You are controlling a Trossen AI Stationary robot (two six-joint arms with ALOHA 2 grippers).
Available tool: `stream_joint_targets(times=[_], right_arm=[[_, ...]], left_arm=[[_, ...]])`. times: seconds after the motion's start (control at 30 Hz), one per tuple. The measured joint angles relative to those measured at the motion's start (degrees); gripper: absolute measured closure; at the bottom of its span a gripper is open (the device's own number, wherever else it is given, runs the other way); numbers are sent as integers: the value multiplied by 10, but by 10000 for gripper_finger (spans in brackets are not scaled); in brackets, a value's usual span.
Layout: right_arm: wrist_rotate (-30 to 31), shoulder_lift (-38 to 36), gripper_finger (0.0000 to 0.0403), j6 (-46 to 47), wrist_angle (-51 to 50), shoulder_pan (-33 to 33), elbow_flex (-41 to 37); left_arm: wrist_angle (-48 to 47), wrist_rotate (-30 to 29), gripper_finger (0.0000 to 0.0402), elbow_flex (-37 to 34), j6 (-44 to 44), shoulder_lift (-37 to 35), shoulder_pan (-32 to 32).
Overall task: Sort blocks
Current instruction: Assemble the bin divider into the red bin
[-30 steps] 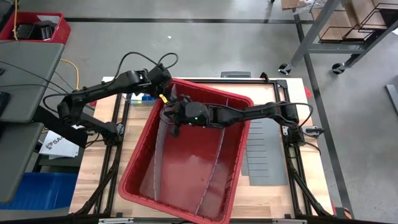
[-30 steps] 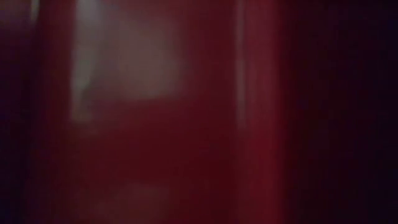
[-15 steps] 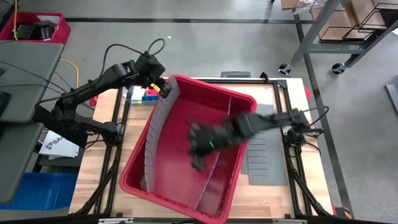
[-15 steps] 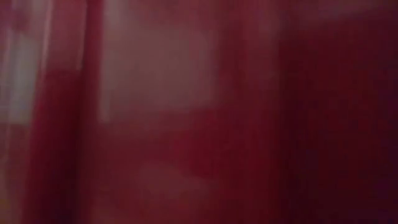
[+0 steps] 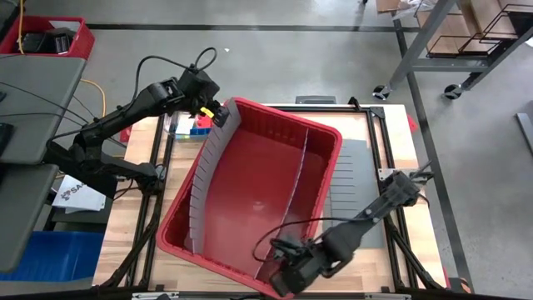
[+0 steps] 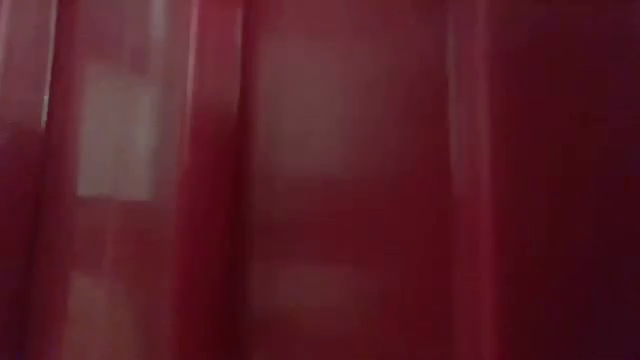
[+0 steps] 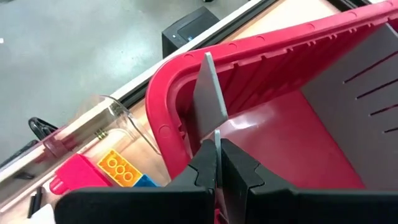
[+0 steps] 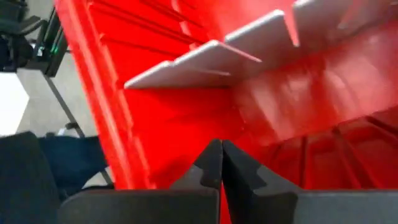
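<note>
1. At the bottom centre of the high view, the right gripper (image 5: 287,279) sits at the near rim of the red bin (image 5: 179,221), its fingers pressed together with nothing between them; its arm runs up and to the right.
2. In the right wrist view, those closed fingers (image 8: 211,163) point at the bin's red inner wall, with a grey divider sheet (image 8: 205,59) crossing the upper part of the frame.
3. The low view is filled with blurred red (nothing more can be made out there).
4. The bin lies skewed across the middle of the high view, with one divider (image 5: 293,196) running through its middle and another (image 5: 206,179) along its left wall.
5. At the upper left corner of the bin, the left gripper (image 5: 218,117) is clenched on the edge of that left-hand divider; the left wrist view shows the thin grey sheet (image 7: 208,93) pinched between the fingertips (image 7: 239,165).
6. The blocks (image 5: 198,126) sit just outside the bin, upper left of centre; a yellow one (image 7: 117,168) lies inside a clear container (image 7: 118,127).
</note>
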Motion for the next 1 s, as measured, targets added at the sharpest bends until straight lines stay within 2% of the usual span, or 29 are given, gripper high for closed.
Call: stream_joint_targets(times=[0.1,0.2,0.43,0.53,0.6,0.7,1.0], right_arm=[[-47,13,403,-5,17,-14,3],[-94,19,403,-7,-13,-17,5],[-135,8,403,-14,-223,8,1],[-155,-1,403,-48,-299,16,1],[-155,-4,403,-69,-336,20,2],[-136,-6,403,-94,-332,23,2],[-120,-50,403,-68,-332,42,2]], left_arm=[[-4,0,401,0,-22,0,0],[-5,2,401,0,-56,0,0],[40,63,401,0,-162,0,-2],[69,93,401,0,-210,-1,-5],[95,92,401,1,-227,-1,-13],[100,86,401,1,-242,-1,-23],[137,83,401,1,-292,0,-52]])
